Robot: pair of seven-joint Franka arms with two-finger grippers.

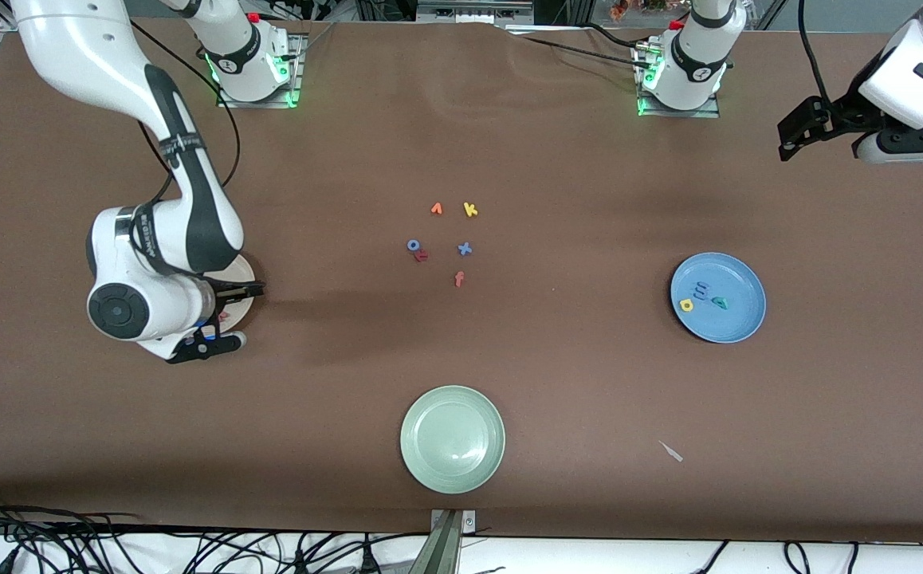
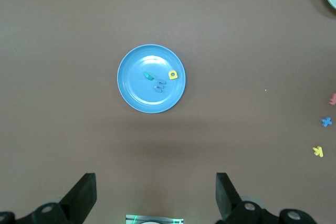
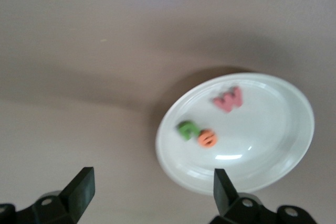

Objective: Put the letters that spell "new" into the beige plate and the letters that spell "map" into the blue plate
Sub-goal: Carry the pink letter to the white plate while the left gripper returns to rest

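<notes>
The beige plate (image 3: pixel 268 129) holds a green n (image 3: pixel 187 129), an orange e (image 3: pixel 208 138) and a pinkish-red w (image 3: pixel 229 99). My right gripper (image 3: pixel 152 190) hangs open and empty well above that plate's edge. From the front, the right arm covers most of the beige plate (image 1: pixel 245 275), and the right gripper (image 1: pixel 230 317) is over it. The blue plate (image 1: pixel 736 315) holds a blue m (image 1: pixel 701 288), a yellow looped letter (image 1: pixel 686 304) and a teal one (image 1: pixel 719 302). High over the left arm's end of the table, my left gripper (image 2: pixel 155 198) waits open, looking down on the blue plate (image 2: pixel 137 90).
A pale green plate (image 1: pixel 452 438) lies near the front edge. Loose letters sit mid-table: an orange v (image 1: pixel 436 209), yellow k (image 1: pixel 470 210), blue o (image 1: pixel 414 245), blue x (image 1: pixel 465 249) and orange-red f (image 1: pixel 459 278). A small pale scrap (image 1: pixel 671 451) lies nearer the front camera than the blue plate.
</notes>
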